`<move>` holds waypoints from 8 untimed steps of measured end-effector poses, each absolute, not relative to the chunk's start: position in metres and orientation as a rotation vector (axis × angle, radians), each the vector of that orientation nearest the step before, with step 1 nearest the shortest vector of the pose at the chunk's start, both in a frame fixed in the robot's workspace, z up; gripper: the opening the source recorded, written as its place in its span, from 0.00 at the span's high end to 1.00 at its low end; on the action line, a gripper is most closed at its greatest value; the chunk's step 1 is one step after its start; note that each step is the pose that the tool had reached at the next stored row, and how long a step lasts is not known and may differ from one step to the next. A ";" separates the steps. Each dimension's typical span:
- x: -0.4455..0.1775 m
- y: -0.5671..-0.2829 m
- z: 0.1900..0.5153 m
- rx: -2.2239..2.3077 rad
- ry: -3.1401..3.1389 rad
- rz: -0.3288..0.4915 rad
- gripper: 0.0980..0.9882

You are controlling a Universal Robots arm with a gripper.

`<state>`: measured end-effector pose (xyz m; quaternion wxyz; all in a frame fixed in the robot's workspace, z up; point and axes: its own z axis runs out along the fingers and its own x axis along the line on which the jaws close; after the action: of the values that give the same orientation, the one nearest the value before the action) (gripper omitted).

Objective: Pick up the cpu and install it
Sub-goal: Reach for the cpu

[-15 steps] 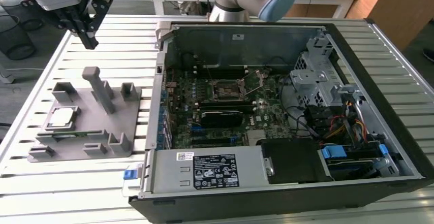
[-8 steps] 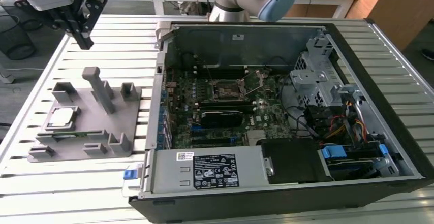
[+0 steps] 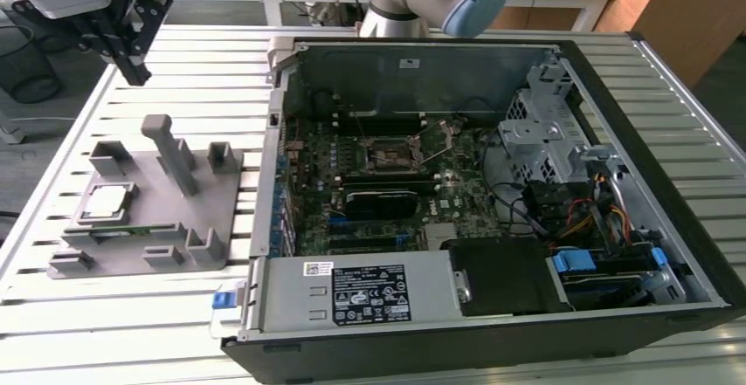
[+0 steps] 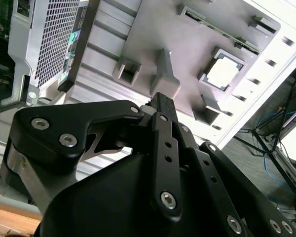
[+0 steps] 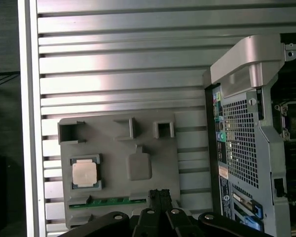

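The cpu (image 3: 107,202) lies flat, silver top up, in a recess of the grey holder plate (image 3: 222,197) on the slatted table, at the exterior view's left. Both wrist views show the cpu (image 5: 85,174) (image 4: 226,73) seated in that recess. My gripper (image 3: 138,74) hangs high above the plate's far end, well clear of the chip. Its fingers (image 5: 158,195) are pressed together with nothing between them, so it is shut and empty. The open computer case (image 3: 652,79) lies beside the plate, with the motherboard socket (image 3: 390,154) exposed, its lever raised.
A tall grey post (image 3: 169,154) and several holder blocks rise from the plate. A green strip (image 5: 116,201) lies along the plate's edge by the cpu. The case wall (image 3: 278,132) stands between plate and motherboard. Cables and drive cages (image 3: 560,140) crowd the case's right.
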<state>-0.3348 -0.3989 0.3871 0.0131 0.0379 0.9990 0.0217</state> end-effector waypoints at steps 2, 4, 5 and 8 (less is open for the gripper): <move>-0.337 -0.399 0.387 0.118 3.113 0.068 0.99; -0.340 -0.399 0.387 0.118 3.113 0.068 0.99; -0.341 -0.399 0.387 0.118 3.113 0.068 0.99; -0.345 -0.399 0.387 0.118 3.113 0.068 0.99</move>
<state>-0.3452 -0.3989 0.3867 0.0130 0.0379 0.9990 0.0217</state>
